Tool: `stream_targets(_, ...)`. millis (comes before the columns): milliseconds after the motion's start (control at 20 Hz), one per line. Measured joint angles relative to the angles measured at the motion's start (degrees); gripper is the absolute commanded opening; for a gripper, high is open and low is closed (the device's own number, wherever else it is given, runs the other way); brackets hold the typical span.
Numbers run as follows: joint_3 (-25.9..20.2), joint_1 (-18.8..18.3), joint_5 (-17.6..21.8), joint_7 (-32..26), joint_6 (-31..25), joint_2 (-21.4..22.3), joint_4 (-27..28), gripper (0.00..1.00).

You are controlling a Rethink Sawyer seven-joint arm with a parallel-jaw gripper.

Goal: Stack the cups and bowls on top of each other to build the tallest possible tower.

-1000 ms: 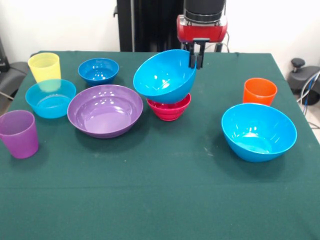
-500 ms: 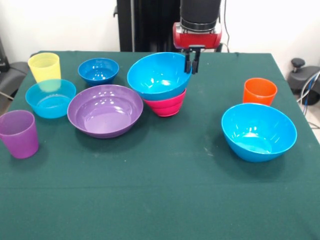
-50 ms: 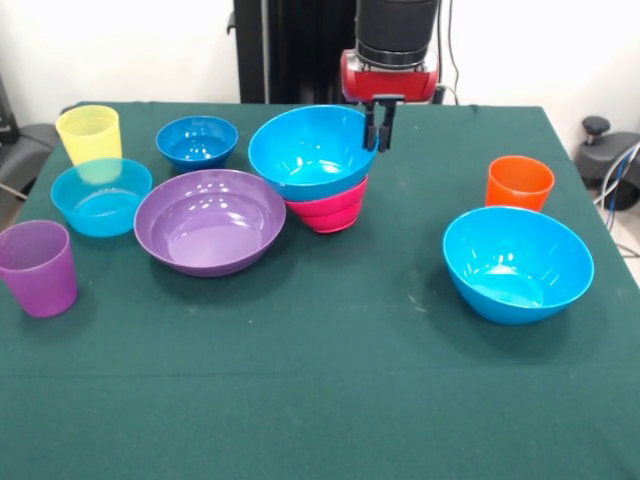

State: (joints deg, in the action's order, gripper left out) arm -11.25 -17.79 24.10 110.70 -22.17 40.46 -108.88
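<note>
Blue glossy plastic, the large bowl is pinched at its rim by the black gripper and seated, slightly tilted, in the small magenta plastic bowl below, seemingly to start the tower.

Blue bowl levelled (onto magenta bowl)

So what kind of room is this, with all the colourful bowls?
Probably a robot lab or test room, not a kitchen. A red and black robot arm's gripper holds a blue bowl over a magenta bowl, the table wears a plain green cloth, and cables hang by the white wall.
</note>
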Motion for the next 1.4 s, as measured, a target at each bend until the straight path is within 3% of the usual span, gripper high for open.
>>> stream_targets(1400,2.82,3.12,0.0,0.0,0.01,-0.68,1.56,0.0)
